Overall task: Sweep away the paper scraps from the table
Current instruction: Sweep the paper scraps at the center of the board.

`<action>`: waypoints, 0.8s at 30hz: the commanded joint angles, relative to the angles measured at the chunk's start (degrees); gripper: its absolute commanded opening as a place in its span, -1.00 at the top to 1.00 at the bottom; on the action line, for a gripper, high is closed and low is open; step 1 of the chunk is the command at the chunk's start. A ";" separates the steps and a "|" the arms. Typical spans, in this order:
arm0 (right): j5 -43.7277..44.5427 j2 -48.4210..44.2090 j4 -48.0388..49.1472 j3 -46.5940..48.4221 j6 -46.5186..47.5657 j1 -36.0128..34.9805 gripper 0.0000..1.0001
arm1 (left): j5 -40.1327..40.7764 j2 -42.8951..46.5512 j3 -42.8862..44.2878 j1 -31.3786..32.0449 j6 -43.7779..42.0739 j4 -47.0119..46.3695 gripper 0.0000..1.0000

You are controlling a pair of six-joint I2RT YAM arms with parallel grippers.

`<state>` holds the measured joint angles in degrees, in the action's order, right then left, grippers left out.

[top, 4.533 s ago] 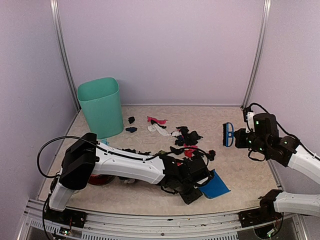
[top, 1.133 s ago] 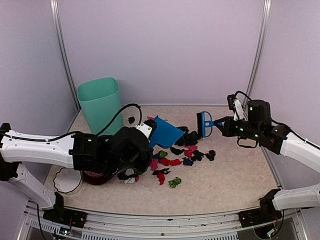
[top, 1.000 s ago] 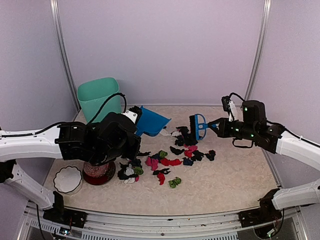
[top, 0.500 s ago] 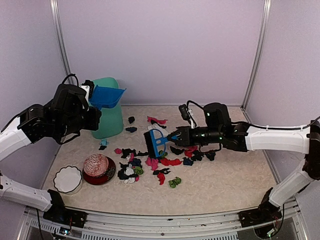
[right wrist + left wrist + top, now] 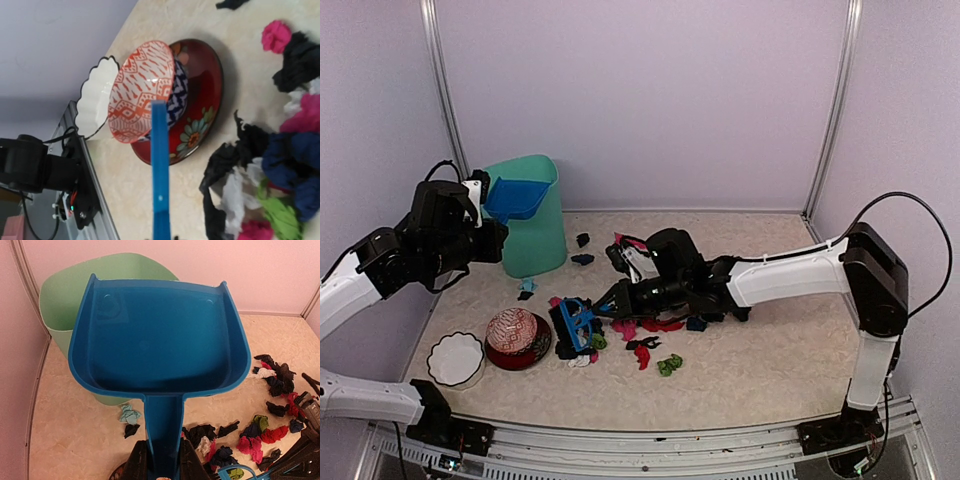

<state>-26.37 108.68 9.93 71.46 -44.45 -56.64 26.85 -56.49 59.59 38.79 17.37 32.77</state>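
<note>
Crumpled paper scraps point(image 5: 655, 322), mostly black with pink, red and green ones, lie scattered mid-table point(image 5: 780, 350). A few more lie near the bin point(image 5: 582, 240). My left gripper point(image 5: 478, 203) is shut on the handle of the blue dustpan point(image 5: 517, 196), held level in the air by the green bin's point(image 5: 530, 225) rim. In the left wrist view the dustpan point(image 5: 160, 335) looks empty, and its handle sits between my fingers point(image 5: 135, 462). My right gripper point(image 5: 612, 300) is shut on the blue brush point(image 5: 572, 326), whose head is held above the left-hand scraps. The brush head points toward the bowls.
A red patterned bowl on a dark red plate point(image 5: 515, 335) stands just left of the brush. A white scalloped bowl point(image 5: 455, 358) is near the front-left corner. Both also show in the right wrist view, patterned bowl point(image 5: 142, 92) and white bowl point(image 5: 95, 107). The metal front rail point(image 5: 640, 440) borders the table.
My right arm has carried the brush left and nearer, from the table's middle to beside the red bowl. My left arm lifted the dustpan off the table up to the bin's rim.
</note>
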 commanded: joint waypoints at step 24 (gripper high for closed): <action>14.68 -0.20 -6.66 -8.98 -2.55 4.87 1.00 | -5.45 3.23 -4.05 -2.76 -1.28 -4.39 1.00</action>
<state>-19.00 113.80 8.43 68.03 -48.93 -54.35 21.80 -53.56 55.96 36.67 16.49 29.98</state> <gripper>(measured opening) 0.042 0.148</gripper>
